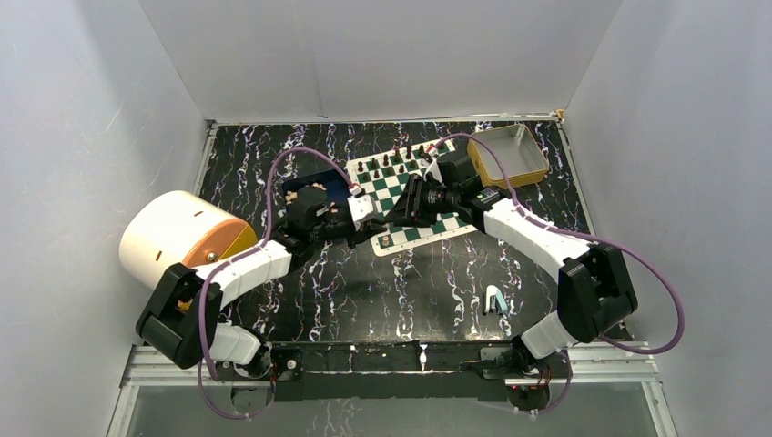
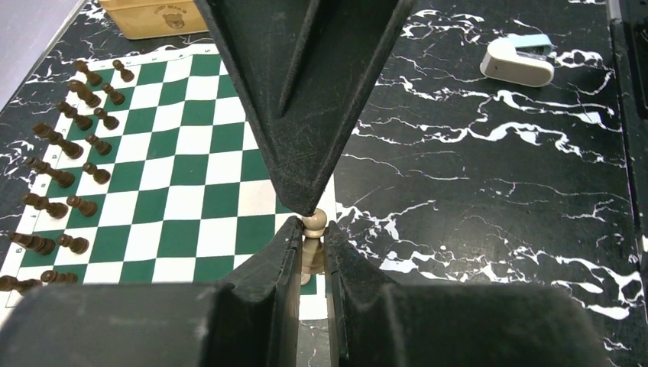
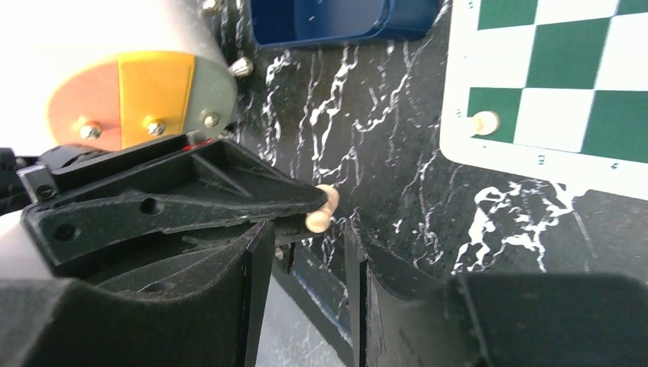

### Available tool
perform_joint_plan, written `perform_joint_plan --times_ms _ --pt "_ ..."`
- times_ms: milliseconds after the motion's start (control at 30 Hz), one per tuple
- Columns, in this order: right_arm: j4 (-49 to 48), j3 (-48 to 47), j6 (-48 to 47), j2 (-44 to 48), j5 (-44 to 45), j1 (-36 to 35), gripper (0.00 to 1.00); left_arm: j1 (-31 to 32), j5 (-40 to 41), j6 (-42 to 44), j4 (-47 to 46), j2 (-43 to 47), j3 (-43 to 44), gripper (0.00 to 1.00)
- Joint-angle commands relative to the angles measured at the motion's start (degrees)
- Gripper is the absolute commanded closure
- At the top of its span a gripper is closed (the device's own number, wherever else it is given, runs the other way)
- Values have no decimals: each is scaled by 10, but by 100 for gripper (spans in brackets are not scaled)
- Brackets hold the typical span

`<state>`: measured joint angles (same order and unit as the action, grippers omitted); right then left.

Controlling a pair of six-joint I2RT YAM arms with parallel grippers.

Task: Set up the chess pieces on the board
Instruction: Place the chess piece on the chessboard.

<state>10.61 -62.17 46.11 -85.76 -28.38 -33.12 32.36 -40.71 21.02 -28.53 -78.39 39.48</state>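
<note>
In the left wrist view, the left end effector (image 2: 313, 256) is clamped on a cream pawn (image 2: 314, 223) over a corner of the board (image 2: 191, 138). The right wrist view shows the right end effector (image 3: 306, 245) with its fingers apart, and a second cream pawn (image 3: 484, 122) standing at the board's edge. The counter (image 2: 474, 176) is black marbled and the walls (image 1: 382, 55) are white.

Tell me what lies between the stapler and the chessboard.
Nothing: the left wrist view shows only bare black marbled table between the stapler and the chessboard.
</note>
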Motion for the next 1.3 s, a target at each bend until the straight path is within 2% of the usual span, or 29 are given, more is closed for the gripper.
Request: perform_joint_plan --times_ms 0,167,333,433,600,933,1267 --pt "17 -19 -23 45 93 1 53 7 39 -59 -60 -5 6 100" --pt "37 5 -31 120 162 8 51 18 92 -153 -103 -36 27 100" --pt "13 54 -31 251 223 8 46 59 186 -235 -138 -88 54 100" --pt "21 64 -43 311 252 8 42 75 236 -259 -160 -125 73 100" --pt "45 65 -55 355 261 9 37 78 334 -288 -180 -192 100 100" --pt "41 95 -56 443 338 8 29 80 362 -309 -187 -279 151 100" --pt "49 85 -73 444 349 8 25 86 372 -328 -179 -316 165 100"
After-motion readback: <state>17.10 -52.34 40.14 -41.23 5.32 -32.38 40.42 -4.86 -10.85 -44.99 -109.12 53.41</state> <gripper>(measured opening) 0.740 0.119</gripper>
